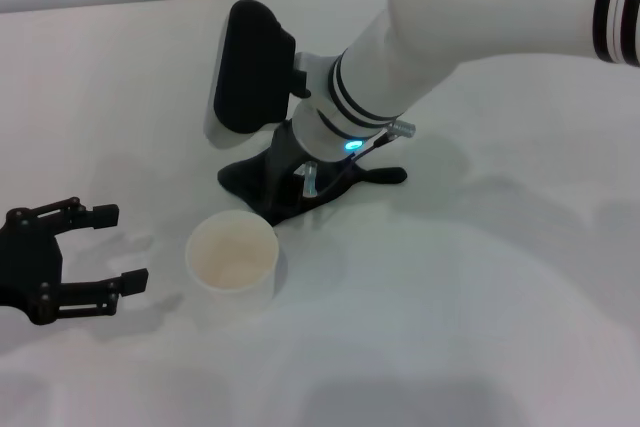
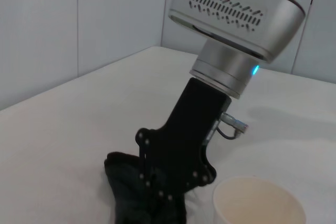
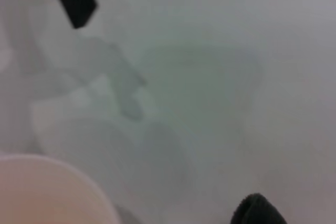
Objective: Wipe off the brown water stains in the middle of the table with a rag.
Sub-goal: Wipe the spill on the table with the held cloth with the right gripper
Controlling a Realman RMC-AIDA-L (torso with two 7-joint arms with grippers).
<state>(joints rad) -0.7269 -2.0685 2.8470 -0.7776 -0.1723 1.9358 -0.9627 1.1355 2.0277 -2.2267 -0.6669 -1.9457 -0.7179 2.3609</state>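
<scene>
from the head camera i have the right gripper (image 1: 283,195) down at the middle of the table (image 1: 480,277), its black body planted on the rag (image 1: 330,185). the rag lies crumpled under and around it, one thin corner trailing out toward 3 o'clock. whether that claw is pinching the cloth or only pressing it, i cannot tell; the fingertips are buried in the black fabric. the left wrist camera gives the same picture from low down: the right gripper (image 2: 157,195) slants into the rag (image 2: 118,182), a blue light glowing on the wrist ring above it.

the brown water stains do not show in any view; the spot where the rag sits is covered by cloth and gripper.

a white paper cup (image 1: 232,259) stands upright just at 7 o'clock from the rag, close but apart from it. its rim (image 2: 258,203) shows in the left wrist view too.

my left gripper (image 1: 120,249) hovers out at 8 o'clock from the cup, near the table's left edge, its claw spread wide with nothing between the fingers.
</scene>
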